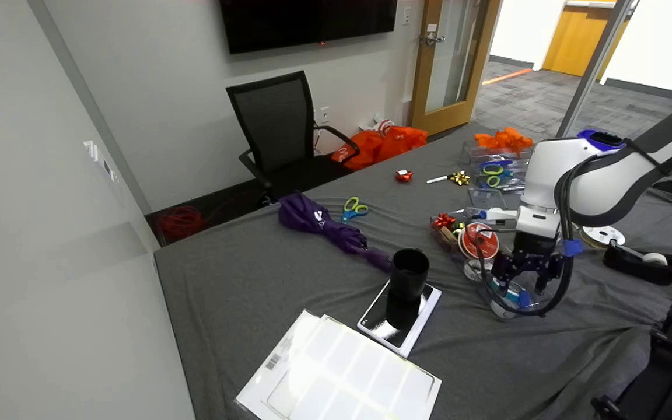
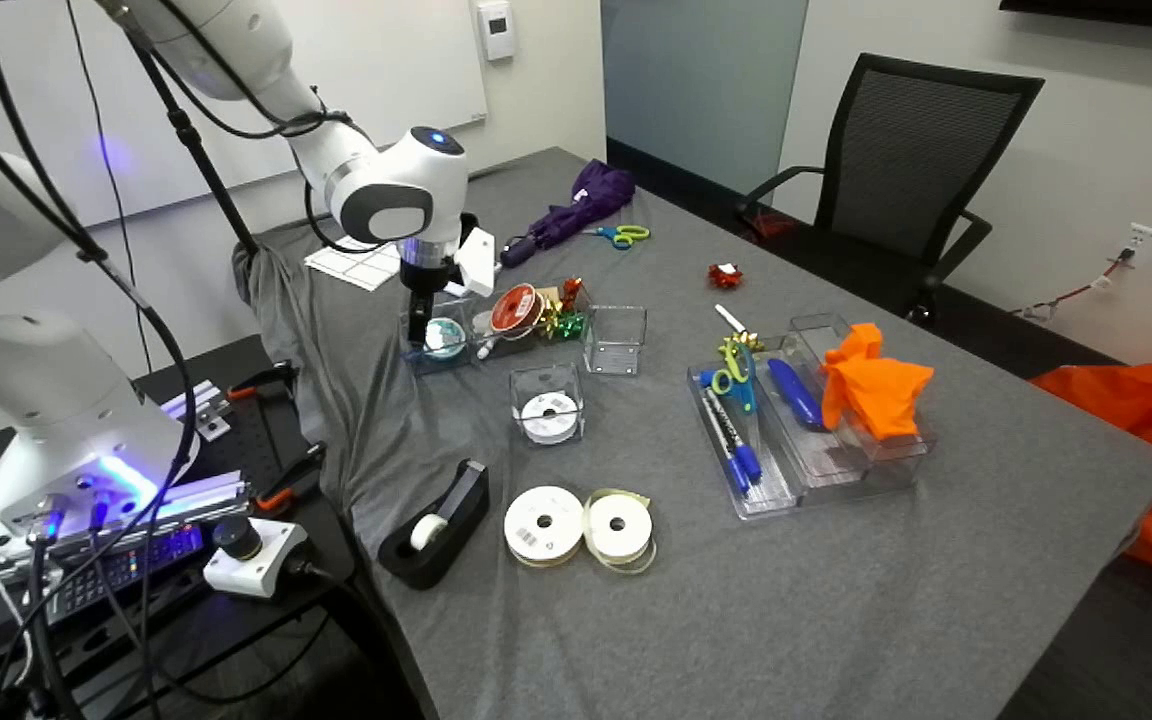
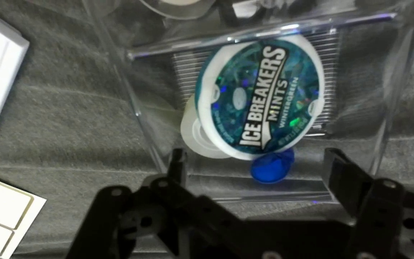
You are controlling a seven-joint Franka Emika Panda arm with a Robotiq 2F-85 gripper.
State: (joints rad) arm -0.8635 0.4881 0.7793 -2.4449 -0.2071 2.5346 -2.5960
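The claw (image 3: 255, 153) is spread wide over one end of a hard, see-through box (image 3: 207, 42), and inside it a round, flat, shiny blue-green mint case (image 3: 264, 97) lies partly over a pale round roll (image 3: 203, 140), next to a smooth blue lump (image 3: 271, 169). Under the box is soft-looking gray cloth (image 3: 67, 126) with little wrinkles. The wrist view shows the words on the case, too small to read in both exterior views, but it misses the smooth black cup (image 1: 409, 283) seen in an exterior view.
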